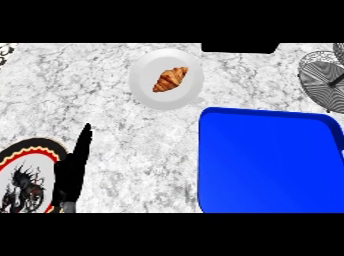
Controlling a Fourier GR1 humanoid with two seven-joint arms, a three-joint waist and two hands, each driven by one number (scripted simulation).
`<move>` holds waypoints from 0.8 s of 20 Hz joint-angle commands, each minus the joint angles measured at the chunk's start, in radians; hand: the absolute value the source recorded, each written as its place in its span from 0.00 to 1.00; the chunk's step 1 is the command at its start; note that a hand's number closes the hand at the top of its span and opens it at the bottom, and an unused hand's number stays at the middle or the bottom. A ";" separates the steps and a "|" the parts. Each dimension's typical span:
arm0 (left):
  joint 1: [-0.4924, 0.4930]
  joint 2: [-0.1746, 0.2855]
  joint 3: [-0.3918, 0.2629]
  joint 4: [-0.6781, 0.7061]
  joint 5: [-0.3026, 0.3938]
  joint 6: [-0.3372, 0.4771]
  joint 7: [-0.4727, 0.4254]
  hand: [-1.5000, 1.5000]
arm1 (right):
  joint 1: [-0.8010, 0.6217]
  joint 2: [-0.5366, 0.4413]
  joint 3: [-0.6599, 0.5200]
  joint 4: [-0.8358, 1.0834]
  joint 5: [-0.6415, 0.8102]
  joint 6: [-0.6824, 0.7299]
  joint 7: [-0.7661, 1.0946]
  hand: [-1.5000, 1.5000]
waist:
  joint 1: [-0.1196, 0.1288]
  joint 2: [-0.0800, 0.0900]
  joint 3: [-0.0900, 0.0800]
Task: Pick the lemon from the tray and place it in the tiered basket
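Nearest, low at the left edge, the left hand (73, 170) stands edge-on with its fingers straight and together, pointing away, nothing in it; it reads as a resting hand, parked out of the way so that the other arm has room to work; the right hand does not show at all, so whether it holds anything cannot be told. Just to the left hand's left lies a dragon plate (20, 170), its red and black rim passing under the hand in this view; it has no part in the task. To the hand's right, across a stretch of marbled tabletop (138, 150), sits the blue tray (278, 165), flat, with a raised rim that would keep round fruit from rolling off; yet no lemon shows on it or anywhere else, so I judge the fruit to be either with the unseen hand or out of frame; which, I cannot tell. Farther off, ahead and a little right of the fingertips, a white plate (149, 92) carries a croissant (170, 79), well apart from the tray; farthest, beyond the tray's far right corner, stands the wire basket (322, 85), its tiers overlapping; it is near the tray and far from the left hand, which is probably why the carry falls to the right arm.
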 commanded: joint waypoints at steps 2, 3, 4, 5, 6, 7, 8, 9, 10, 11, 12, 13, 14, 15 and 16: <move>-0.006 -0.021 -0.026 -0.009 -0.025 0.015 0.069 0.50 | -0.146 0.057 0.091 0.114 0.067 -0.054 0.002 1.00 | 0.010 0.008 -0.002; 0.042 0.007 -0.003 -0.018 -0.005 -0.013 0.033 0.50 | -0.155 0.070 0.108 0.105 0.078 -0.055 0.000 1.00 | 0.003 0.004 -0.003; 0.020 -0.012 -0.001 0.036 -0.003 -0.011 0.019 0.50 | -0.157 0.083 0.112 0.146 0.087 -0.066 -0.043 1.00 | 0.006 0.008 -0.003; -0.016 -0.006 0.008 0.038 -0.017 -0.002 0.037 0.50 | -0.207 0.081 0.124 0.162 0.098 -0.066 -0.033 1.00 | 0.003 0.008 -0.003; -0.007 -0.013 -0.003 0.021 -0.008 -0.007 0.060 0.50 | -0.167 0.107 0.129 0.201 0.112 -0.094 -0.088 1.00 | 0.008 0.011 -0.002; 0.018 0.004 -0.007 -0.005 -0.016 -0.016 0.047 0.50 | -0.225 0.099 0.151 0.211 0.134 -0.087 -0.061 1.00 | 0.015 0.010 -0.002; 0.014 -0.052 -0.023 0.027 -0.043 0.038 0.026 0.50 | -0.202 0.103 0.160 0.209 0.141 -0.079 -0.097 1.00 | -0.003 0.006 -0.002; 0.005 0.004 0.018 0.010 -0.005 -0.014 0.045 0.50 | -0.232 0.143 0.167 0.238 0.153 -0.121 -0.087 1.00 | 0.012 0.010 -0.002; -0.056 0.004 0.040 0.039 0.013 -0.030 0.067 0.50 | -0.240 0.133 0.166 0.270 0.163 -0.130 -0.111 1.00 | 0.004 0.011 -0.002; 0.028 0.007 0.006 -0.014 -0.010 -0.023 0.056 0.50 | -0.247 0.184 0.192 0.241 0.175 -0.138 -0.086 1.00 | 0.004 0.006 -0.002; 0.047 -0.007 -0.009 -0.039 -0.009 -0.020 0.046 0.50 | -0.263 0.180 0.194 0.290 0.199 -0.180 -0.083 1.00 | 0.021 0.011 -0.001; -0.023 -0.010 0.030 0.070 0.004 -0.032 0.012 0.50 | -0.277 0.175 0.192 0.321 0.203 -0.177 -0.090 1.00 | 0.010 0.015 -0.002; 0.005 -0.022 -0.013 -0.010 -0.030 -0.001 0.061 0.50 | -0.263 0.203 0.202 0.339 0.219 -0.214 -0.095 1.00 | 0.012 0.012 -0.001; -0.003 -0.065 -0.018 0.069 -0.035 0.013 0.000 0.50 | -0.303 0.203 0.219 0.333 0.241 -0.221 -0.059 1.00 | 0.011 0.014 -0.002; 0.041 -0.030 -0.013 0.014 -0.032 -0.003 0.016 0.50 | -0.266 0.228 0.215 0.356 0.246 -0.267 -0.071 1.00 | 0.008 0.010 -0.002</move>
